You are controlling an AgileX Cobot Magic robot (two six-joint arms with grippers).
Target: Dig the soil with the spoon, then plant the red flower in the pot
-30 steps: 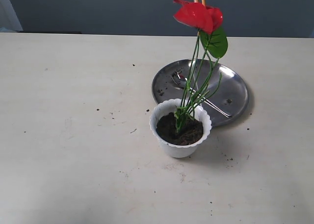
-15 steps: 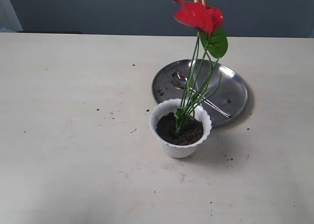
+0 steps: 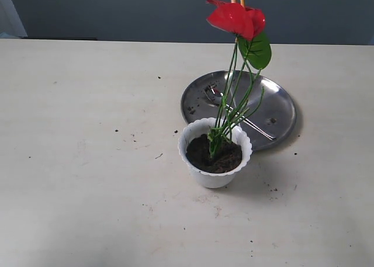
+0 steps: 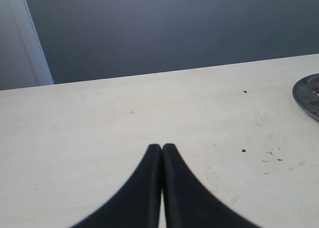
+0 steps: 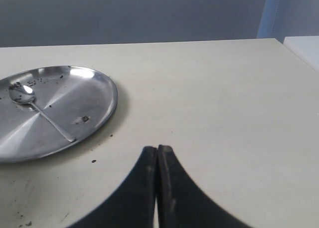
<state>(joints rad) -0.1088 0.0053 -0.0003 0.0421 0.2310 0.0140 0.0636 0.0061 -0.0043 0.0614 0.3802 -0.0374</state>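
Observation:
The white pot [image 3: 215,174] stands mid-table with dark soil [image 3: 201,151] in it. The red flower [image 3: 236,17] rises upright from that soil on thin green stems. Behind the pot, the silver spoon [image 3: 252,126] lies on a steel plate [image 3: 280,109]; the right wrist view shows the spoon [image 5: 42,114] on the plate [image 5: 94,96] too. My left gripper [image 4: 162,147] is shut with nothing in it, high over bare table away from the pot. My right gripper [image 5: 157,149] is also shut and empty, beside the plate. Neither gripper shows in the exterior view.
Soil crumbs [image 3: 175,131] are scattered on the cream table [image 3: 87,162] around the pot and plate. The plate's rim [image 4: 305,94] shows at the edge of the left wrist view. A dark wall runs behind the table's far edge.

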